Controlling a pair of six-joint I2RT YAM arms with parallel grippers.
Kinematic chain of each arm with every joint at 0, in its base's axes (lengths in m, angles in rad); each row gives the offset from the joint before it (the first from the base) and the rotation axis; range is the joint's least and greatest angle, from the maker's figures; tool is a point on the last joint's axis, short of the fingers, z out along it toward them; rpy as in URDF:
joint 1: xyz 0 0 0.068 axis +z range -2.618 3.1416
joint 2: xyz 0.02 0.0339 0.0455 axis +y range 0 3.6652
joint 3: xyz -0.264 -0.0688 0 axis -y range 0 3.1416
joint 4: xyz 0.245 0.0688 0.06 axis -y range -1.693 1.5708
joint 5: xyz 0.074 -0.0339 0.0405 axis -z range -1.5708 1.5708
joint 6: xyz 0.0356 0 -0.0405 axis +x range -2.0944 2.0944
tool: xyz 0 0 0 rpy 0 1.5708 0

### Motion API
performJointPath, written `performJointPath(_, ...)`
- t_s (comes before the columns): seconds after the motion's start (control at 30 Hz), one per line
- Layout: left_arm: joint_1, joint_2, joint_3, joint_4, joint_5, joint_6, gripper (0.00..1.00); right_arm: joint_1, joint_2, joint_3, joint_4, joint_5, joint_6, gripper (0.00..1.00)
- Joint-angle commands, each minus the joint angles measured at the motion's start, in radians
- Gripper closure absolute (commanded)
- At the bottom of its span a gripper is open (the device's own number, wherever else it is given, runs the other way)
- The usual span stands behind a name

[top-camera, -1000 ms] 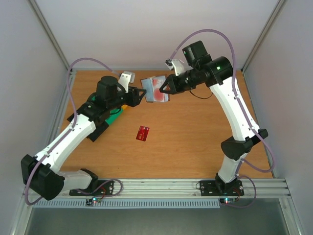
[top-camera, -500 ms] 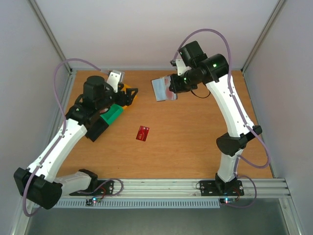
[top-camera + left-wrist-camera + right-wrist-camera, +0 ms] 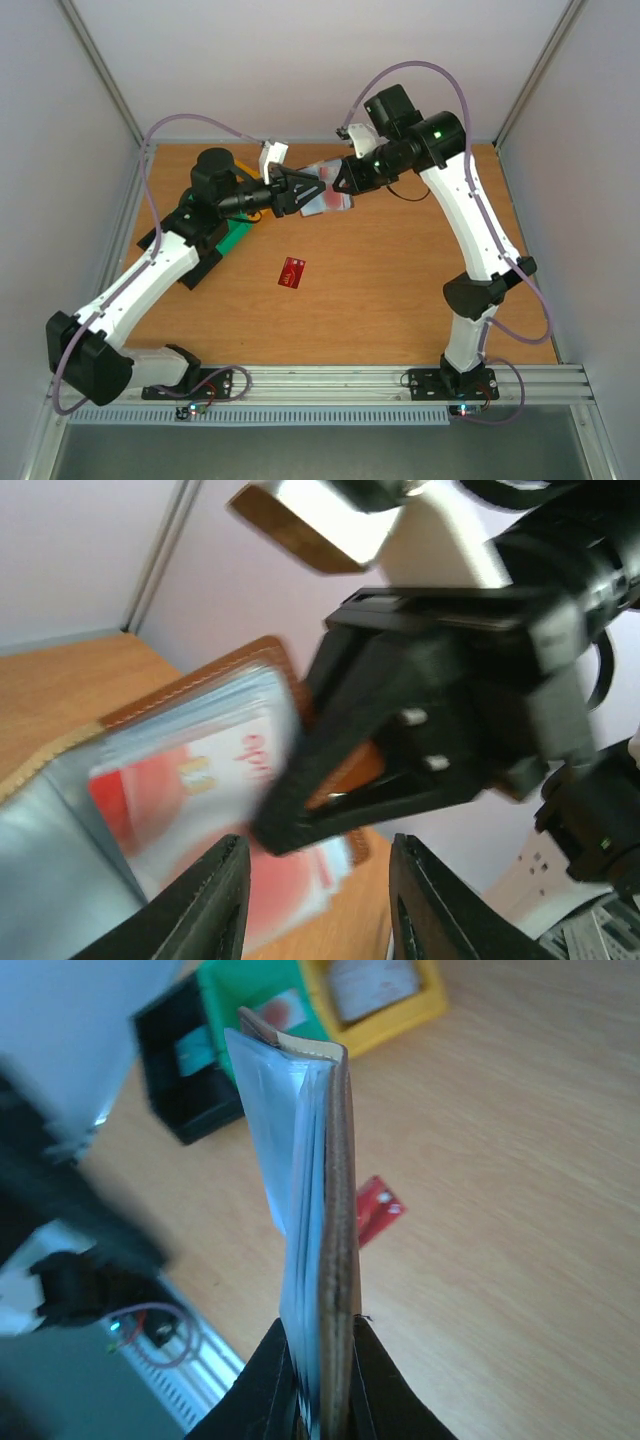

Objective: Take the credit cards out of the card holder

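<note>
My right gripper (image 3: 343, 178) is shut on the brown card holder (image 3: 328, 200) and holds it open in the air above the back of the table. In the right wrist view the card holder (image 3: 335, 1210) is edge-on between the fingers (image 3: 285, 1385). Its pale sleeves hold red credit cards (image 3: 150, 790). My left gripper (image 3: 303, 190) is right at the holder's open side. Its jaws (image 3: 318, 910) stand apart, and the holder's lower corner lies just past them. One red credit card (image 3: 292, 271) lies loose on the table.
A green bin (image 3: 235, 235) and a black box (image 3: 195, 265) sit at the left under my left arm. A yellow bin (image 3: 380, 990) stands beside the green one (image 3: 270, 1010). Pale walls close the table at the back and on both sides.
My left gripper swung left over the bins, then came back to the card holder and narrowed its jaws. The right gripper kept hold of the holder, shifting it slightly.
</note>
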Motion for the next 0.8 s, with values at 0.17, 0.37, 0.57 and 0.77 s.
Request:
performJointPath(0.17, 0.011, -0.036, 0.084, -0.128, 0.188, 0.140, 0.63, -0.020, -0.230, -0.154, 0.152, -0.372, -0.198, 0.99)
performJointPath(0.37, -0.004, -0.059, 0.071, -0.162, 0.182, 0.189, 0.59, -0.020, -0.261, -0.153, 0.162, -0.449, -0.282, 0.99)
performJointPath(0.57, -0.015, -0.048, 0.076, -0.089, 0.194, 0.205, 0.57, -0.020, -0.266, -0.160, 0.203, -0.547, -0.296, 0.99)
performJointPath(0.77, -0.025, -0.042, 0.080, -0.027, 0.216, 0.166, 0.70, -0.037, -0.285, -0.219, 0.210, -0.582, -0.335, 0.99)
